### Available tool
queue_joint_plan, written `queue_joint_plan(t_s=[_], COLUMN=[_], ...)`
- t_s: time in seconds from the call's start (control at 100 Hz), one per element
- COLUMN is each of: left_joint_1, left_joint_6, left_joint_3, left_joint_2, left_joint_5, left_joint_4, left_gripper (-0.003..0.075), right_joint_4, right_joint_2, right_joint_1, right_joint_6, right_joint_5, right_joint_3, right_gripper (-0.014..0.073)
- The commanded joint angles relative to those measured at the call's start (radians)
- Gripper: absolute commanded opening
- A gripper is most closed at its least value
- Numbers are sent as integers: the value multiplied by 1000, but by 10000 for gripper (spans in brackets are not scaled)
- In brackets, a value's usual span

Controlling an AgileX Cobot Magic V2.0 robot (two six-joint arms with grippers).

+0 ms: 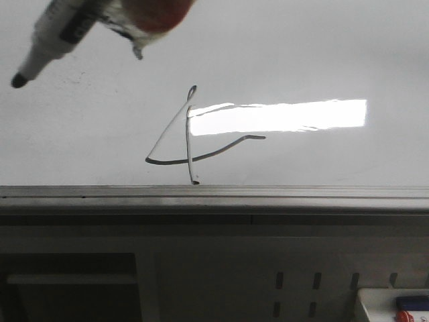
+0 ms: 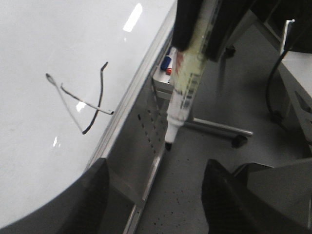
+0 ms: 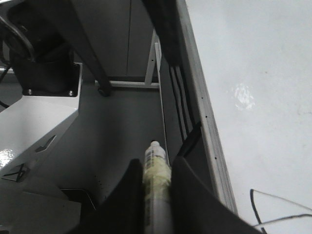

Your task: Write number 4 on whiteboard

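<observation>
- Apparently the number 4 (image 1: 190, 159) was complete on the whiteboard (image 1: 322, 54): a slanted figure with a closed top and a long curved crossbar, close to the grey rim (image 1: 268, 194) on the near edge.
- The main risk was a stray mark. The marker (image 1: 60, 33) was uncapped, so its black tip would leave an extra line if the arm passed low over the board.
- A second risk was a smear. The ink was probably fresh, and any part of an arm that brushed over the strokes could spoil the figure.
- The marker could also slip and fall to the floor, because in the left wrist view it hung beyond the rim, not above the board.
- The right hand (image 3: 156, 163) was closed on the marker body, one finger on each side. The pen was tilted with its tip down and clear of the surface.
- The left hand (image 2: 156, 165) was wide apart and held nothing. It hovered near the board's edge and looked down at the figure and the pen.
</observation>
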Motion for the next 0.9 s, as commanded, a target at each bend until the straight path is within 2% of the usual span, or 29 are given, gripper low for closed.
queue_joint_plan(t_s=[0.0, 0.25, 0.5, 0.89], left_joint_1=[-10, -22, -22, -22], left_joint_6=[85, 110, 110, 110], left_joint_3=[-89, -191, -198, -239], left_joint_2=[72, 215, 265, 254], left_joint_5=[15, 37, 84, 93], left_joint_4=[-94, -154, -160, -161], left_gripper=[360, 295, 293, 293], right_joint_4=[24, 24, 24, -14], right_joint_2=[-15, -17, -17, -13], right_joint_1=[21, 55, 79, 75], right_joint_6=[-28, -32, -37, -38], right_joint_5=[-69, -73, -132, -122], right_joint_3=[-35, -37, -37, -54], right_gripper=[-45, -45, -45, -45])
